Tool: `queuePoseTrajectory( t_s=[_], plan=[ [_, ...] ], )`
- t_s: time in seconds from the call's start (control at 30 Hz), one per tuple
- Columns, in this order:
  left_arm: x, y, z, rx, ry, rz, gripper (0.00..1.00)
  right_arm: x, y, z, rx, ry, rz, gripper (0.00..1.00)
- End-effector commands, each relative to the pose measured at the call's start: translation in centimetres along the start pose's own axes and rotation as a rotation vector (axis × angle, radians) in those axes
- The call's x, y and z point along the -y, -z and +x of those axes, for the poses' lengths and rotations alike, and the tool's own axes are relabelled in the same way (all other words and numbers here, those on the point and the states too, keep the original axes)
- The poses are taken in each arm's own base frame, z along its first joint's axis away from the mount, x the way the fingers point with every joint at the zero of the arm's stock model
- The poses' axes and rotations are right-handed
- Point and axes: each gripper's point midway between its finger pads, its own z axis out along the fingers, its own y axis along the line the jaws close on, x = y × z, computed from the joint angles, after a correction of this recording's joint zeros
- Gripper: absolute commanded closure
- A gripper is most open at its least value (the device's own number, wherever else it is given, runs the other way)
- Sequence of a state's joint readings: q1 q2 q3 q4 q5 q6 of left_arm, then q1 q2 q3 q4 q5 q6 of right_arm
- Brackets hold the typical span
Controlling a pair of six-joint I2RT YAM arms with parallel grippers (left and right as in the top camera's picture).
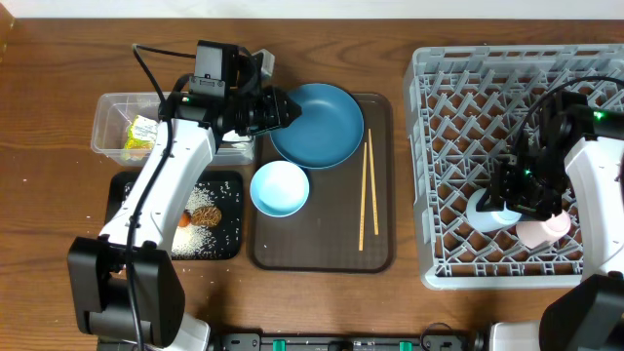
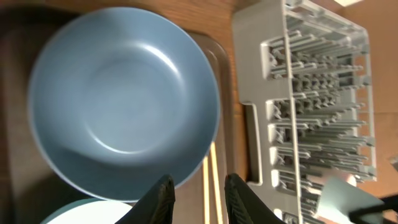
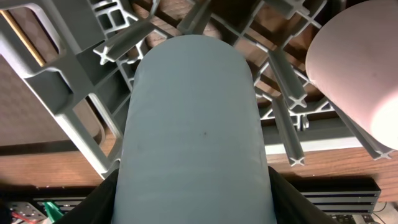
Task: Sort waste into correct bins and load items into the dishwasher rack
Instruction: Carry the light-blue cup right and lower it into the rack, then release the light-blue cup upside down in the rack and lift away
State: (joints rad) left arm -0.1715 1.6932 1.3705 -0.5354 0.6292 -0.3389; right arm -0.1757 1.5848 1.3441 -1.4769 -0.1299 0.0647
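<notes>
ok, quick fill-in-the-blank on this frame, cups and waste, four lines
1. The right gripper holds a light-blue cup inside the ____.
2. The second cup, right beside it, is ____.
3. The yellow-green wrapper lies in the ____ tub.
4. The rice lies in the ____ tray.

Missing words: dishwasher rack; pink; clear; black.
</notes>
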Motion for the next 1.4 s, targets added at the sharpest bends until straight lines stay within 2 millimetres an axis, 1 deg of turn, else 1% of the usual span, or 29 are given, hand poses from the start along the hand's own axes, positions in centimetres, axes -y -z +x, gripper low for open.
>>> queuePoseTrajectory(
  t_s=[0.0, 0.17, 0.3, 0.63, 0.73, 0.93, 1.0, 1.07, 1.13, 1.2, 1.27, 1.37],
  plan=[
    [-1.4, 0.4, -0.9, 0.047, -0.017, -0.089, 0.71, -0.1, -0.1, 0.2, -0.013, -0.014, -0.018, 0.99],
    [-2.9, 0.7, -1.3, 0.077, -0.012, -0.181, 0.72, -0.3, -0.1, 0.7, -0.033, -0.016, -0.028, 0.99],
    [-3.8, 0.8, -1.1, 0.075, -0.003, -0.226, 0.72, -0.2, -0.1, 1.2, -0.057, -0.023, -0.025, 0.99],
    [-3.9, 0.8, -1.1, 0.074, -0.001, -0.229, 0.71, 0.5, -0.5, 1.6, -0.072, -0.034, 0.013, 0.99],
    [-3.9, 0.8, -1.1, 0.074, -0.002, -0.229, 0.71, 1.1, -0.8, 1.8, -0.082, -0.069, 0.052, 0.99],
    [-3.9, 0.8, -1.1, 0.074, -0.002, -0.229, 0.71, 1.2, -1.3, 1.7, -0.079, -0.069, 0.054, 0.99],
    [-3.9, 0.8, -1.1, 0.074, -0.001, -0.229, 0.71, 1.2, -1.3, 1.6, -0.073, -0.068, 0.054, 0.95],
    [-3.9, 0.8, -1.1, 0.074, -0.002, -0.229, 0.71, 1.2, -1.3, 1.5, -0.07, -0.068, 0.054, 0.85],
    [-3.9, 0.8, -1.1, 0.074, -0.001, -0.229, 0.7, 1.2, -1.3, 1.5, -0.07, -0.069, 0.053, 0.79],
    [-3.9, 0.8, -1.1, 0.074, -0.001, -0.229, 0.64, 1.2, -1.4, 1.6, -0.075, -0.069, 0.054, 0.73],
    [-3.9, 0.8, -1.1, 0.074, -0.002, -0.229, 0.62, 1.3, -1.6, 1.9, -0.086, -0.079, 0.055, 0.68],
    [-3.9, 0.8, -1.1, 0.074, -0.002, -0.229, 0.62, 1.4, -2.3, 2.1, -0.097, -0.087, 0.056, 0.67]
  ],
)
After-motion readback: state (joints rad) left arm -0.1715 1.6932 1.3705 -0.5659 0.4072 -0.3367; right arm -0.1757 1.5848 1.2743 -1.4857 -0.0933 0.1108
